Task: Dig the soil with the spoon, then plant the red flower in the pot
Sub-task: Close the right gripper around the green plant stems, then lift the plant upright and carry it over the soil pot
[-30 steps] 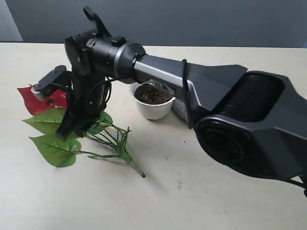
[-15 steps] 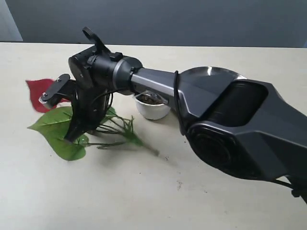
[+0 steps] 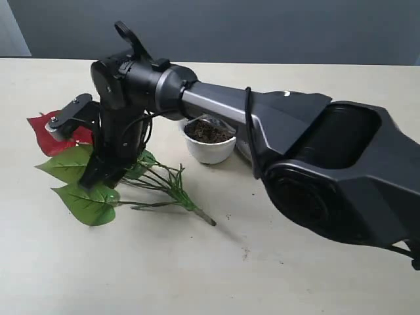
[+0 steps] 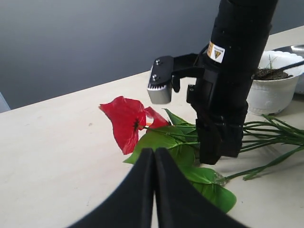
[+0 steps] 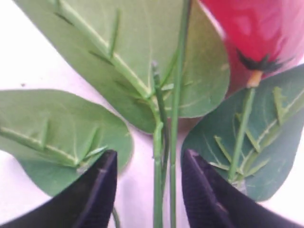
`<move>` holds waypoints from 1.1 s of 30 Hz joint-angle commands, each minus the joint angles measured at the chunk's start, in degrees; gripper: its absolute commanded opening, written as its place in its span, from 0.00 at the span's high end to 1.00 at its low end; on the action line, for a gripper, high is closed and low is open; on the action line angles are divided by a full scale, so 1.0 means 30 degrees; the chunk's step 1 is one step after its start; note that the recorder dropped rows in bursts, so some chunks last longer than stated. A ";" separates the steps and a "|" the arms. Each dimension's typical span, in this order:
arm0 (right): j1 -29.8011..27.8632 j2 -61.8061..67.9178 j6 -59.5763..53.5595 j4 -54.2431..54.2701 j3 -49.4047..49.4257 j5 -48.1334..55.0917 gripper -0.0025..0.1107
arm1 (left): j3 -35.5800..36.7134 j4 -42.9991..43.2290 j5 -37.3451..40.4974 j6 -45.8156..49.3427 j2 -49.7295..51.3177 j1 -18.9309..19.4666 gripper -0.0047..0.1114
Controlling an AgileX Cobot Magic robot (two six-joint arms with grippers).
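The red flower lies flat on the table, with its red bloom [image 3: 44, 128], green leaves [image 3: 84, 202] and stalk [image 3: 190, 207]. My right gripper [image 3: 98, 178] reaches across over it and is open. Its fingers [image 5: 99, 190] stand on either side of the thin green stems [image 5: 164, 156] without pressing them. The white pot [image 3: 210, 149] holds dark soil [image 3: 209, 132], and a thin spoon handle [image 4: 285, 67] pokes out of it. My left gripper [image 4: 154, 153] is shut on nothing, high over the table and short of the red bloom [image 4: 126, 121].
The right arm's big black body [image 3: 328, 177] covers the right half of the table. A sliver of the steel plate [image 4: 298, 48] shows behind the pot. Bare tabletop [image 3: 131, 275] lies along the front.
Half a second ago the right gripper was lower and the flower was further back. Now the gripper sits higher again and the flower nearer, and the stalk's end lies further right than a second ago.
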 commanded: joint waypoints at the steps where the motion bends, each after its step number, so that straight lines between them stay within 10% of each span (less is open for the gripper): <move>1: -0.0036 -0.1077 0.0032 0.0473 -0.0069 0.0021 0.61 | -0.0083 -0.0032 -0.0230 -0.0029 -0.0018 -0.0070 0.96; 25: -0.0036 0.0682 0.0584 -0.2912 -0.0069 -0.0907 0.47 | -0.0083 -0.0032 -0.0230 -0.0029 -0.0018 -0.0070 0.96; 33: -0.0036 0.1388 0.0584 -0.2912 -0.0069 -0.0948 0.82 | -0.0083 -0.0032 -0.0230 -0.0029 -0.0018 -0.0070 0.96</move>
